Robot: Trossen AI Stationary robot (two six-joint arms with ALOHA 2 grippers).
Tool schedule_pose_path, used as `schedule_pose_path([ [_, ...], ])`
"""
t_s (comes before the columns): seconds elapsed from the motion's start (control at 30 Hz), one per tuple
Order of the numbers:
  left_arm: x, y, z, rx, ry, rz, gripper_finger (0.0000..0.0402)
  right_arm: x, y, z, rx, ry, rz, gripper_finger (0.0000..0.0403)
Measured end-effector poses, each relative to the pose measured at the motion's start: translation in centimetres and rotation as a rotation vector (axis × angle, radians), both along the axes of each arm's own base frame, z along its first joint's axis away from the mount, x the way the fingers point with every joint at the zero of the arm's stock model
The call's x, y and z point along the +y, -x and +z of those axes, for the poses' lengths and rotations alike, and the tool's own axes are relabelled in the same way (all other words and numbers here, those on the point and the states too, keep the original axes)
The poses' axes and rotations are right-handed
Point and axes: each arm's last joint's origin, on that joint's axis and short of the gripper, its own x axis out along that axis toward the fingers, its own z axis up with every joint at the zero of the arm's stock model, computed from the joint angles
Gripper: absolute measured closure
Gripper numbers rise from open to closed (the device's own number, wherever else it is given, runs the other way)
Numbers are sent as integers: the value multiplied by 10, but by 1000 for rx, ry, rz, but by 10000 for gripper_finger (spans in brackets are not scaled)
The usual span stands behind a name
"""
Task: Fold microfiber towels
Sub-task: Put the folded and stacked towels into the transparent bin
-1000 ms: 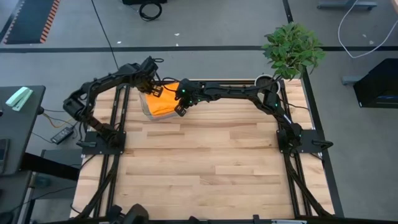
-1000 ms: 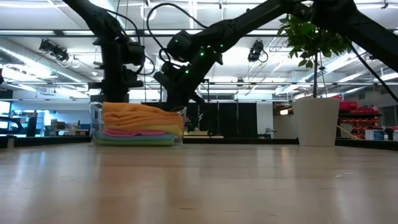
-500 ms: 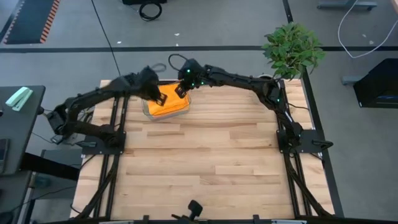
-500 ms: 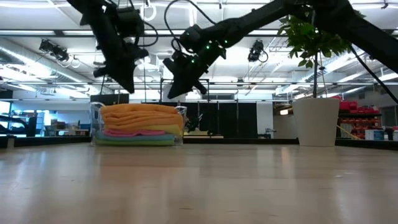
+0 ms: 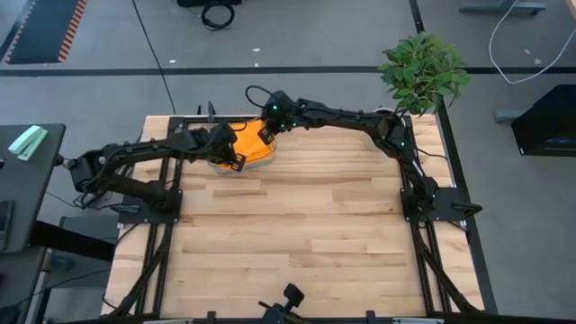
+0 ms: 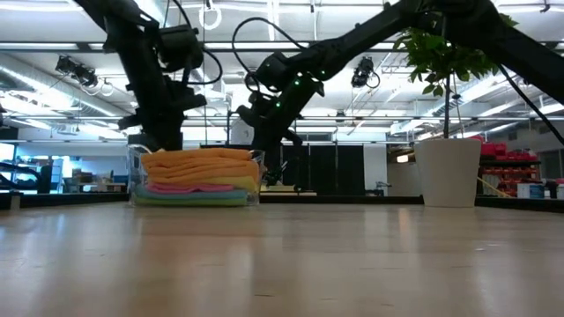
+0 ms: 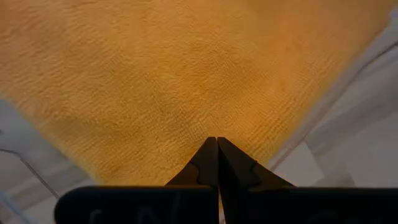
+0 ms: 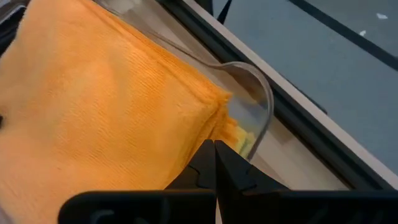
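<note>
Showing the far-left part of the wooden table (image 5: 306,216), where a clear plastic tray (image 6: 257,172) holds the stack of microfiber towels (image 6: 196,179): an orange towel (image 5: 245,148) lies on top, with yellow, pink, green and blue layers visible beneath it in the low view. Both arms reach over this tray from opposite sides.

Left gripper (image 5: 236,158): positioned at the near-left edge of the stack, directly above the orange towel. Its wrist view shows the 2 fingers (image 7: 214,163) pressed together tip to tip, closed on nothing, with the orange cloth filling the space just beyond the tips; whether the tips touch the cloth cannot be told.

Right gripper (image 5: 267,135): positioned at the far-right corner of the stack, above the tray's rim. Its 2 fingers (image 8: 212,163) are likewise shut and empty, pointing at the folded corner of the orange towel where it meets the curved tray wall.

In the low view both grippers stand just above the top of the stack, 1 at each side. A potted plant (image 5: 423,72) stands at the table's far-right corner, well apart from the tray.
</note>
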Motion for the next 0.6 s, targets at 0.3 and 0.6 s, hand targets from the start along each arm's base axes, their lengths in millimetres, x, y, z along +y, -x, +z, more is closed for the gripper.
schedule_pose_path([
  [0.3, 3, 15, 70, -62, -206, 69, 393, 4, 9, 28, 0, -35, 31, 403],
  [0.6, -19, 83, 53, 12, 41, 318, 397, 14, 60, 67, 103, -117, 42, 403],
])
